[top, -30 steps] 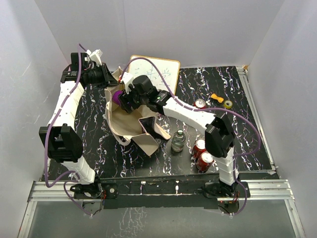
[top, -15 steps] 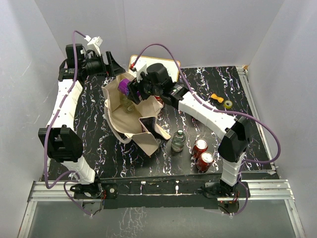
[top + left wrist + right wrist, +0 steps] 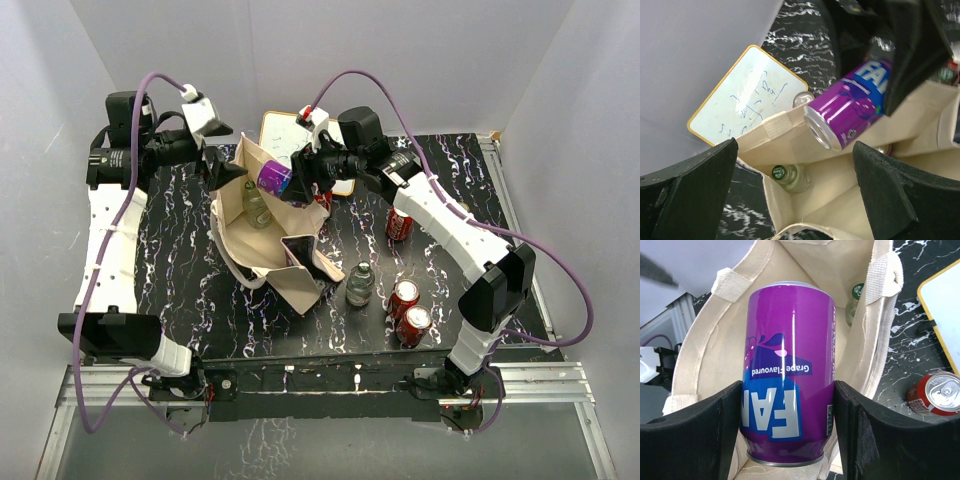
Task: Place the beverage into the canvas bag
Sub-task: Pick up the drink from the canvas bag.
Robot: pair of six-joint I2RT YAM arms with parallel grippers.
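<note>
top external view: at the far left the left gripper (image 3: 222, 168) is seen spread wide, nothing gripped between its black fingers, just beside the back left rim of the canvas bag (image 3: 228, 215). the bag is stood on the black, white-veined marble-look table (image 3: 180, 270) with its mouth gaping upward. its soft, creased beige cloth is slumped toward the front, where a dark printed panel (image 3: 300, 250) is folded over. a clear glass bottle (image 3: 257, 205) with a green cap is seen inside the bag, against the back wall.

over the back rim of the bag the purple can (image 3: 272, 179) is held in the air, not yet down inside. it is clamped across its glossy cylindrical body by the right gripper (image 3: 787, 385), one black finger pressed on each side. the can's long axis is laid close to level, slightly tilted, and one silver end is pointed left and down toward the bag's mouth and the left gripper. in the right wrist view its white lettering is read upside down, and woven beige handle loops (image 3: 727, 280) are seen stitched at the bag's rim.

behind the bag a white board (image 3: 290, 135) with a yellow frame and scribbled writing is leaned against the back wall. further right, a small bottle (image 3: 360, 283) and three red cans (image 3: 404, 295) are stood upright on the table.
</note>
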